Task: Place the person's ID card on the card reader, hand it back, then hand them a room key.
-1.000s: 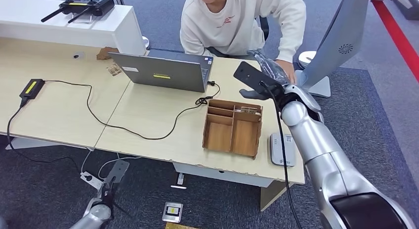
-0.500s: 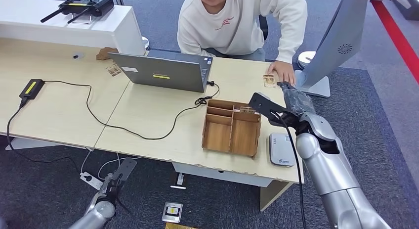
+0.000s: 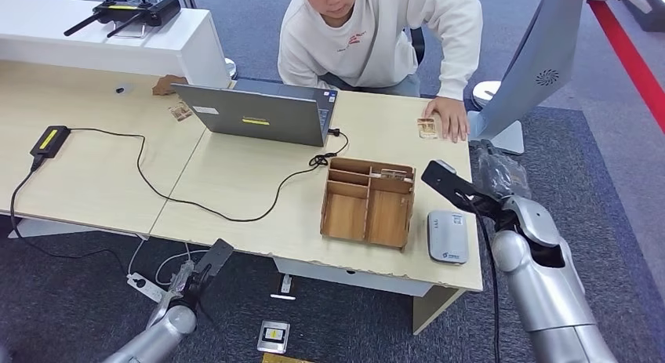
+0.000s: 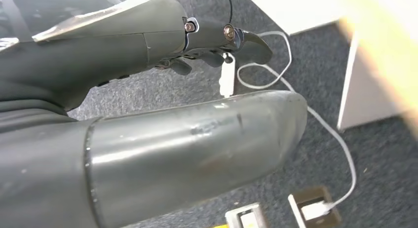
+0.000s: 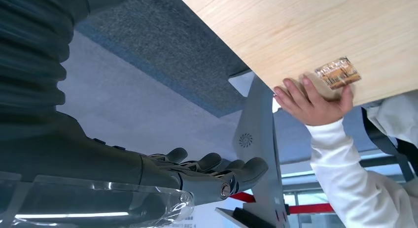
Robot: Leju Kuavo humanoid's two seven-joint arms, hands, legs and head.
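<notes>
id card [image 3: 427, 128] lies flat on the tabletop [image 3: 235, 175] beside the person's hand [image 3: 448, 117], ahead of the nearer right robot hand [image 5: 207, 171], which is empty with its fingers loosely curled.

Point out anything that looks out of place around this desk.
A power strip lies on the carpet in front of the desk, near a yellow-labelled floor socket, rather than on top. The desk's front edge looks chipped.

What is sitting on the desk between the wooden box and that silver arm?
In the head view, a small white card reader lies flat on the desk, between the wooden organizer and the right arm.
</notes>
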